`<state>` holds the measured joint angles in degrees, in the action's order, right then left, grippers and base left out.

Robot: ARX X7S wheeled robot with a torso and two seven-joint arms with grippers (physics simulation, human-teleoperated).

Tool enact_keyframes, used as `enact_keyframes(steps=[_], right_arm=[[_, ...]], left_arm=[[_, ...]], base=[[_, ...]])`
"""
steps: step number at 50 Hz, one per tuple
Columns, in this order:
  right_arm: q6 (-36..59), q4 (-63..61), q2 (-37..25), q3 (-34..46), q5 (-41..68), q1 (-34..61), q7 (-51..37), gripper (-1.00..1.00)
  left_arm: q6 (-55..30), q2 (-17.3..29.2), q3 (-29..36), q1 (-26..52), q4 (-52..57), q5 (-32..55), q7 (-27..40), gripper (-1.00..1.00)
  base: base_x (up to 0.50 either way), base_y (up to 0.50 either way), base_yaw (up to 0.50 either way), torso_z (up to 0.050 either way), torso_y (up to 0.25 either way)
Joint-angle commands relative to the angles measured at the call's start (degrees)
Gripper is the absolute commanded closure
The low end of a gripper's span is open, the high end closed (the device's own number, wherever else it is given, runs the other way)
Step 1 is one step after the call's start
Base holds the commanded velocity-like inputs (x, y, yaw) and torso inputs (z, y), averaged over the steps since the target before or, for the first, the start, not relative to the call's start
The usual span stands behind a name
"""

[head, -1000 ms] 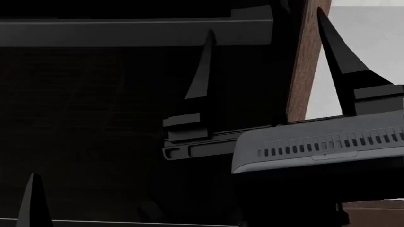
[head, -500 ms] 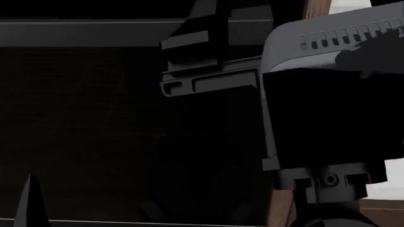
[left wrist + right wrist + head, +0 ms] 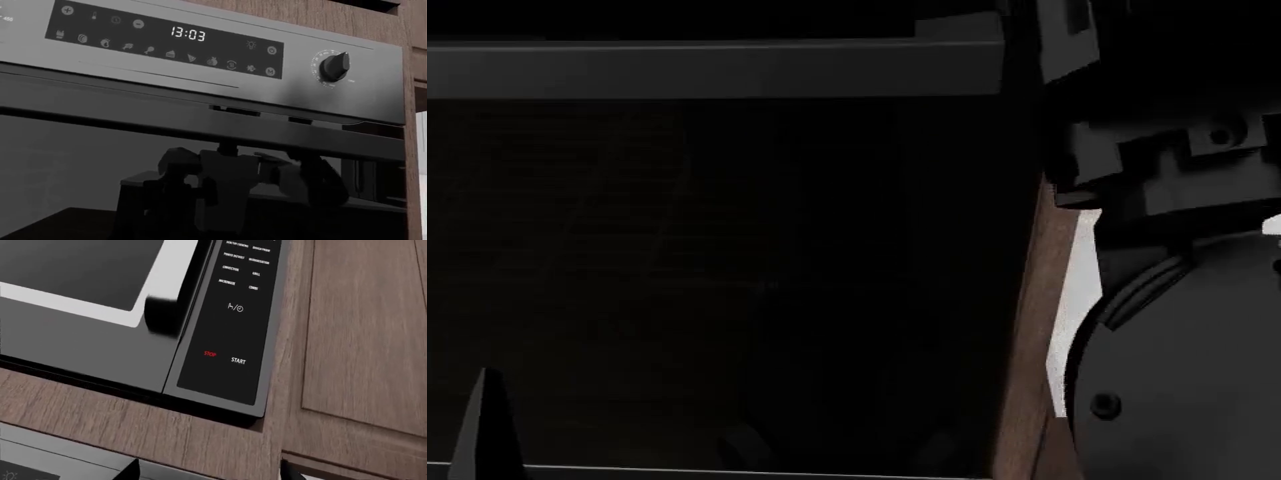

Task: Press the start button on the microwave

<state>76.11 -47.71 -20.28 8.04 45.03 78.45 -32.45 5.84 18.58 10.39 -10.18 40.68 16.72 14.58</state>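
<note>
The microwave shows in the right wrist view: a black glass door, a silver upright handle and a black control panel. The white START label sits low on the panel beside a red STOP label. My right gripper is open, its two dark fingertips spread wide over the wood strip just below the microwave, apart from the panel. In the head view only the right arm's wrist shows. One left fingertip pokes up at the lower left there.
Below the microwave is a black oven with a lit 13:03 display, a round knob and a long grey bar handle. Its dark glass door fills the head view. Brown wood cabinetry frames both appliances.
My right arm has risen steadily in the head view. Its open fingers have passed out of the top of the frame, and its wrist now fills the right edge. The left fingertip has not moved.
</note>
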Motion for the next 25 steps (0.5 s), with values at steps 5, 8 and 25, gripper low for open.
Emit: enact_keyframes(steps=[5,8,25], right_arm=[[4.74,7.51,2.94,-2.23,1.54,12.39,1.61,-1.00],[5.27,8.60,3.70,-2.82,2.32,13.81,1.70,-1.00],[10.94,16.89,5.90,-3.86,5.34,22.23,0.49,1.00]], left_arm=[[0.67,-0.56,-0.95,-0.27,-0.28,-1.27,-1.33,-1.00],[0.75,-0.50,-0.93,-0.32,-0.31,-1.20,-1.26,-1.00],[0.93,-0.02,-0.70,-0.52,-0.07,-0.87,-1.00,-1.00]], base=[[0.00,0.00,0.00,0.000,0.000],[0.00,0.00,0.00,0.000,0.000],[0.00,0.00,0.00,0.000,0.000]])
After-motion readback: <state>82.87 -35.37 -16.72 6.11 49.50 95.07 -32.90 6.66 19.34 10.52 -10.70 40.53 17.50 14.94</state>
